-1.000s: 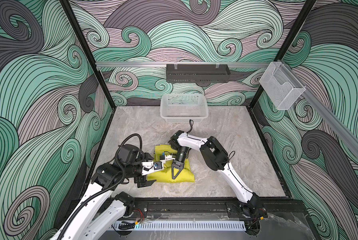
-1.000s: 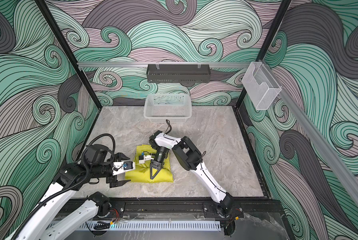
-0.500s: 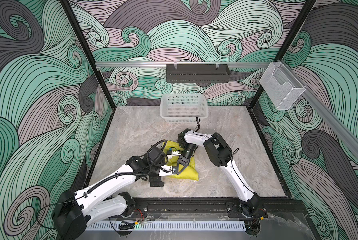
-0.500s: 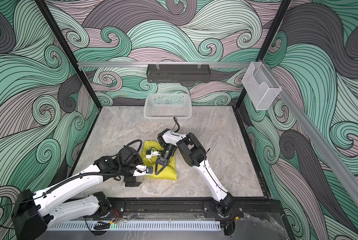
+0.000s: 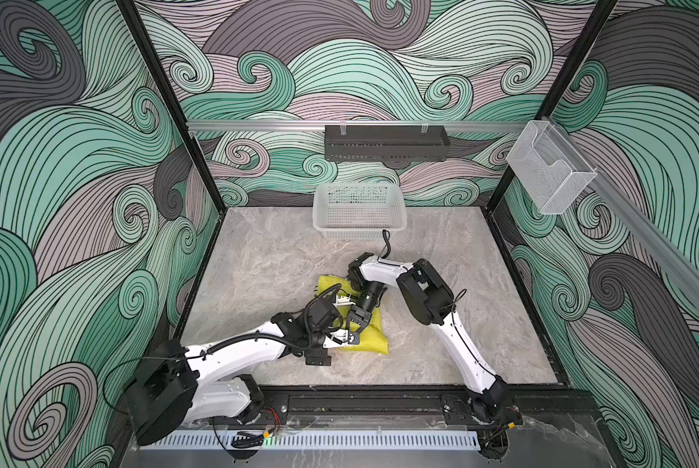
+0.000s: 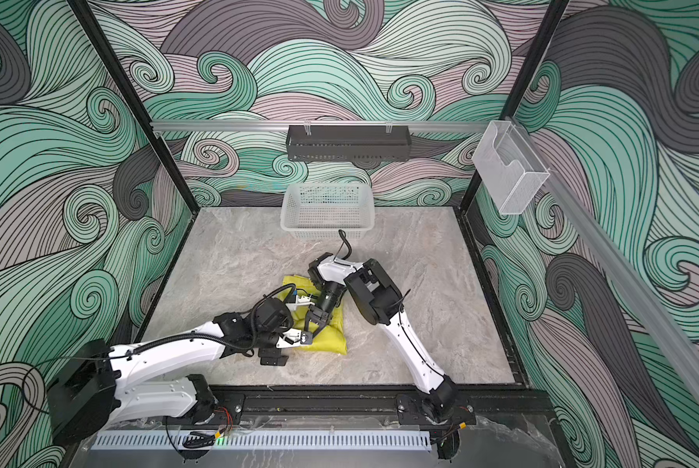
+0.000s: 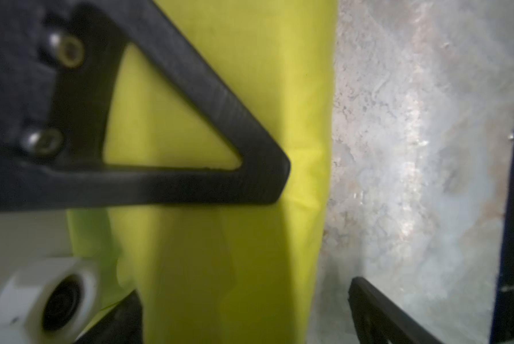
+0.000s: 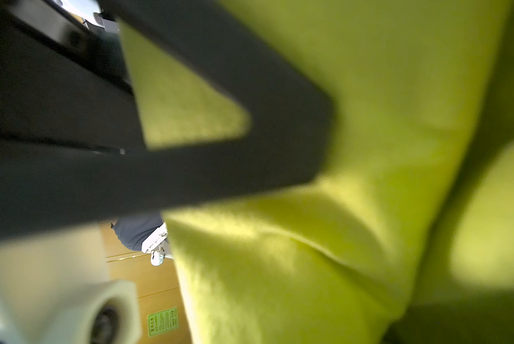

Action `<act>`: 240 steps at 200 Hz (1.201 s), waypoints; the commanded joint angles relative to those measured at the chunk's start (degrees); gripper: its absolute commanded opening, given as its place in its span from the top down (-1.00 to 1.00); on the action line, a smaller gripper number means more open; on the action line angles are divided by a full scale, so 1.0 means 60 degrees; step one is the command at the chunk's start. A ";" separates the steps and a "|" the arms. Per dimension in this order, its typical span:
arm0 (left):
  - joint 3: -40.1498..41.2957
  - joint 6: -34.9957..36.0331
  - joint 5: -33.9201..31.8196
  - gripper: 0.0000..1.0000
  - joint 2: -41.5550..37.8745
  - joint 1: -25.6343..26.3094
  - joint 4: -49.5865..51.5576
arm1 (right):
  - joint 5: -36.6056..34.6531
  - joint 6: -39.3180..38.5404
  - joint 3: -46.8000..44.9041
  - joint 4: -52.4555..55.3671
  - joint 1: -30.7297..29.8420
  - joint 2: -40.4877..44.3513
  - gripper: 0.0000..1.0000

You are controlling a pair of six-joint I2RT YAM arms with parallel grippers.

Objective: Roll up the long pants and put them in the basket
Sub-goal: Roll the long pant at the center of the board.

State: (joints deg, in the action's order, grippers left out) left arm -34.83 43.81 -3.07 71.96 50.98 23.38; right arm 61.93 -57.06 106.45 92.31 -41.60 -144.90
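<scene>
The long pants (image 5: 374,338) lie as a compact yellow-green bundle on the marble table, seen in both top views (image 6: 331,340). My left gripper (image 5: 346,320) reaches in from the front left and is open wide, its jaws straddling the bundle's near-left end. In the left wrist view the fabric (image 7: 235,253) fills the gap between my fingertips (image 7: 369,300). A black triangular finger (image 7: 190,134) of the other gripper rests on it. My right gripper (image 5: 356,325) reaches almost level into the bundle, shut on the fabric. Cloth (image 8: 369,119) covers its jaws in the right wrist view.
A white mesh basket (image 5: 360,219) stands at the back of the table. A black shelf (image 5: 386,142) hangs on the back wall and a clear holder (image 5: 550,174) on the right rail. Black frame posts and patterned walls close in the table.
My left arm swung in from the left and stretched forward until its open jaws came around the bundle. My right gripper and the bundle shifted a little to the right.
</scene>
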 commanded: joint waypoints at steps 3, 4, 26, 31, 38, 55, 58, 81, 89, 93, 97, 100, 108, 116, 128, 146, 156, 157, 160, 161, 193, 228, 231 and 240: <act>-0.0377 -0.0958 -0.0826 -0.97 0.0995 0.0190 -0.0150 | -0.0084 -0.0420 -0.0287 0.1793 0.0079 0.0296 1.00; -0.0392 -0.0966 -0.0860 -0.97 0.1041 0.0190 -0.0148 | -0.0084 -0.0428 -0.0299 0.1795 0.0071 0.0306 1.00; -0.0825 -0.1388 -0.1332 -0.97 0.2116 0.0196 -0.0048 | -0.0023 -0.0444 -0.0452 0.1797 0.0075 0.0421 1.00; -0.0844 -0.1485 -0.1304 -0.97 0.2238 0.0190 -0.0148 | -0.0017 -0.0444 -0.0500 0.1797 0.0079 0.0441 1.00; -0.0844 -0.1547 -0.1143 -0.97 0.2348 0.0175 -0.0275 | 0.0006 -0.0497 -0.0622 0.1797 0.0075 0.0488 1.00; -0.0827 -0.1653 -0.0497 -0.76 0.2472 0.0131 -0.0387 | -0.0002 -0.0583 -0.0834 0.1797 0.0075 0.0537 0.99; -0.0819 -0.1705 -0.0469 -0.73 0.2500 0.0129 -0.0431 | 0.0002 -0.0572 -0.0847 0.1801 0.0076 0.0540 0.99; -0.1275 -0.1649 -0.0071 0.94 0.2848 0.0058 0.0316 | -0.0065 -0.0532 -0.0719 0.1796 0.0092 0.0509 0.99; -0.1335 -0.1577 0.0015 1.00 0.2889 0.0043 0.0478 | -0.0136 -0.0513 -0.0693 0.1795 0.0122 0.0494 0.99; -0.1332 -0.1555 0.0030 1.00 0.2879 0.0040 0.0484 | -0.0155 -0.0482 -0.0696 0.1797 0.0151 0.0489 0.99; -0.1300 -0.1522 0.0040 1.00 0.2839 0.0039 0.0454 | -0.0174 -0.0466 -0.0718 0.1779 0.0184 0.0486 0.99; -0.1267 -0.1509 0.0035 1.00 0.2793 0.0035 0.0400 | -0.0197 -0.0455 -0.0721 0.1788 0.0209 0.0483 0.99; -0.1176 -0.1501 0.0043 1.00 0.2677 0.0030 0.0314 | -0.0214 -0.0465 -0.0741 0.1789 0.0285 0.0497 0.96; -0.1164 -0.1466 0.0076 1.00 0.2550 0.0028 0.0325 | -0.0250 -0.0466 -0.0722 0.1796 0.0359 0.0551 0.95; -0.1218 -0.1381 0.0154 1.00 0.2417 0.0027 0.0521 | -0.0416 -0.0471 -0.0594 0.1784 0.0488 0.0740 0.89; -0.1273 -0.1296 0.0208 1.00 0.2263 0.0013 0.0723 | -0.0948 0.0222 -0.0348 0.1212 0.0855 0.1383 -0.97; -0.1288 -0.1286 0.0255 1.00 0.2170 0.0014 0.0747 | -0.1600 0.1316 -0.0387 0.0363 0.1129 0.1954 -0.97; -0.1294 -0.1284 0.0259 1.00 0.2163 0.0014 0.0747 | -0.1669 0.1407 -0.0400 0.0282 0.1168 0.2015 -0.97; -0.1297 -0.1282 0.0270 1.00 0.2146 0.0014 0.0748 | -0.1883 0.1660 -0.0412 0.0081 0.1249 0.2196 -0.97; -0.1291 -0.1282 0.0266 1.00 0.2137 0.0007 0.0748 | -0.1957 0.1732 -0.0412 -0.0013 0.1279 0.2260 -0.97; -0.1489 -0.1224 0.0668 1.00 0.2054 -0.0044 0.1027 | -0.2863 0.3089 -0.0176 -0.1171 0.2485 0.3983 -0.97; -0.1994 -0.0966 0.1677 1.00 0.2069 -0.0336 0.1810 | -0.4565 0.4294 -0.1009 -0.2855 0.3039 0.5912 -0.97; -0.2091 -0.0936 0.1828 1.00 0.2081 -0.0405 0.1926 | -0.4796 0.4403 -0.1184 -0.3038 0.3038 0.6090 -0.97; -0.2411 -0.0809 0.2447 1.00 0.2133 -0.0645 0.2358 | -0.5339 0.4673 -0.1714 -0.3525 0.3038 0.6670 -0.97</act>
State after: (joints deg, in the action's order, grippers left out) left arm -44.82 38.00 3.42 83.92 49.76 28.10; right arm 40.82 -36.58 102.50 78.94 -22.28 -110.76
